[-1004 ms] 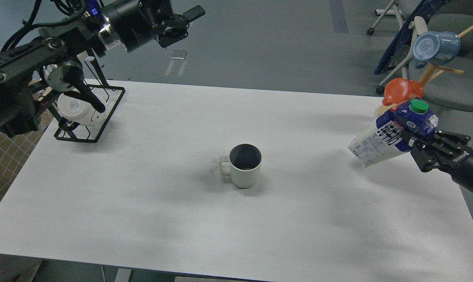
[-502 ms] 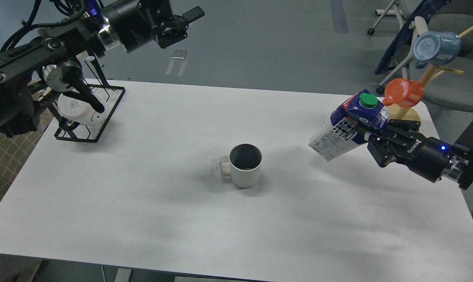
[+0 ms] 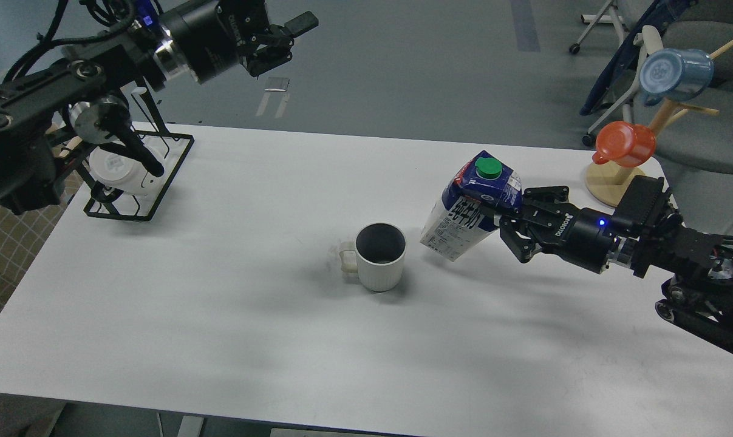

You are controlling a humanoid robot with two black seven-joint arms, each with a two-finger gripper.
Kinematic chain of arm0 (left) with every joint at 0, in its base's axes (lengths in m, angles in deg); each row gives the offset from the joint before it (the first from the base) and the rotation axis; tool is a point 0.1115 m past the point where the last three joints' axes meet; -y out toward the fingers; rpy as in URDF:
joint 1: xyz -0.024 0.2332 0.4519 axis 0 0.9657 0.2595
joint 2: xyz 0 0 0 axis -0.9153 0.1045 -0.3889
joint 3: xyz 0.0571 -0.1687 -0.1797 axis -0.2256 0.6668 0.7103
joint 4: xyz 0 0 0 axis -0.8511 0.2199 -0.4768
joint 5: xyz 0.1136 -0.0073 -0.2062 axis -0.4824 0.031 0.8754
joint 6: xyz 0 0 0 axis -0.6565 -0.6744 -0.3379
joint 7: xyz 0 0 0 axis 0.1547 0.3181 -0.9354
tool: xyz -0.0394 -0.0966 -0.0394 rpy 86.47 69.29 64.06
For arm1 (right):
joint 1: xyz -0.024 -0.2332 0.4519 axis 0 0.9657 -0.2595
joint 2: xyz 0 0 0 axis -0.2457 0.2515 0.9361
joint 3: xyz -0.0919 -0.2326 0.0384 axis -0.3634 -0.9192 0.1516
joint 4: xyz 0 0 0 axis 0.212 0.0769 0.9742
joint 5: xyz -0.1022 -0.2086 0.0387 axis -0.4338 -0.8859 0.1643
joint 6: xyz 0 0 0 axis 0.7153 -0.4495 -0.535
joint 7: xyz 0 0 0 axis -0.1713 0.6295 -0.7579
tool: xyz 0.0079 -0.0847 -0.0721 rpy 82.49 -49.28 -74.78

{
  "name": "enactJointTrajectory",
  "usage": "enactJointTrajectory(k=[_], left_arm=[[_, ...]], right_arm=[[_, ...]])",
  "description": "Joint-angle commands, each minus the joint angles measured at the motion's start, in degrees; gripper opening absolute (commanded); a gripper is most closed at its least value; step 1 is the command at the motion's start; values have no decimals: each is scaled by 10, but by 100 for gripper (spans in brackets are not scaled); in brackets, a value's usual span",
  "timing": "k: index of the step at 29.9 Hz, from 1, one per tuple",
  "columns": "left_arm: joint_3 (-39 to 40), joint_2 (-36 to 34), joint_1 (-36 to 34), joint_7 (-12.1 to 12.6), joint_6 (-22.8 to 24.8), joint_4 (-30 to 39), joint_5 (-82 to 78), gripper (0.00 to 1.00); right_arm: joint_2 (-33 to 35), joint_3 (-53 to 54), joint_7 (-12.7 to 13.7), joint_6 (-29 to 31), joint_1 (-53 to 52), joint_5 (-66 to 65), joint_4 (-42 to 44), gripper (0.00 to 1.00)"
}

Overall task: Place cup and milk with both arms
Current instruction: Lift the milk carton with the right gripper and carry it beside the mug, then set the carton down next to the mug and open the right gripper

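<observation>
A white ribbed cup (image 3: 379,255) with a dark inside and its handle to the left stands upright at the middle of the white table (image 3: 220,315). My right gripper (image 3: 498,220) is shut on a blue and white milk carton (image 3: 467,207) with a green cap. It holds the carton tilted above the table, just right of the cup and apart from it. My left gripper (image 3: 284,37) is raised high beyond the table's far left edge, open and empty.
A black wire rack (image 3: 136,176) with a white cup (image 3: 120,170) lying in it stands at the far left of the table. A wooden cup tree (image 3: 627,173) with an orange cup (image 3: 625,144) and a blue cup (image 3: 673,74) stands at the far right corner.
My right arm has carried the milk carton leftward from the table's right edge to just beside the cup. The left arm has hardly moved.
</observation>
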Motion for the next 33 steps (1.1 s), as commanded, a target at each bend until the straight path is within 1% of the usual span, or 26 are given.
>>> enactJointTrajectory(k=[1, 11, 13, 17, 19, 20, 23, 24, 25, 28, 29, 32, 33], left_arm=[[0, 0, 0, -1, 0, 0, 0, 97], [0, 0, 1, -1, 0, 0, 0, 97], [0, 0, 1, -1, 0, 0, 0, 97], [0, 0, 2, 0, 0, 0, 0, 97], [1, 0, 2, -1, 0, 0, 0, 97], [1, 0, 2, -1, 0, 0, 0, 97], [1, -1, 1, 0, 0, 0, 0, 97], [1, -2, 2, 0, 0, 0, 1, 97], [1, -2, 1, -1, 0, 0, 0, 97], [1, -1, 2, 0, 0, 0, 0, 97], [1, -1, 2, 0, 0, 0, 1, 97], [1, -1, 1, 0, 0, 0, 1, 97], [1, -1, 1, 0, 0, 0, 1, 97]], right_arm=[[-29, -1, 0, 0, 0, 0, 16, 0], [-38, -14, 0, 0, -1, 4, 25, 3], [-39, -19, 0, 0, 0, 4, 25, 6], [-40, -19, 0, 0, 0, 5, 26, 8], [-44, -20, 0, 0, -1, 4, 26, 13], [-44, -20, 0, 0, -1, 4, 26, 13], [-45, -19, 0, 0, -1, 5, 28, 21], [-45, -19, 0, 0, -1, 5, 29, 30], [-45, -19, 0, 0, -1, 6, 29, 33], [-45, -19, 0, 0, 0, 9, 29, 52], [-45, -19, 0, 0, 0, 9, 29, 61], [-45, -20, 0, 0, 0, 11, 29, 70], [-45, -20, 0, 0, 0, 11, 29, 70]])
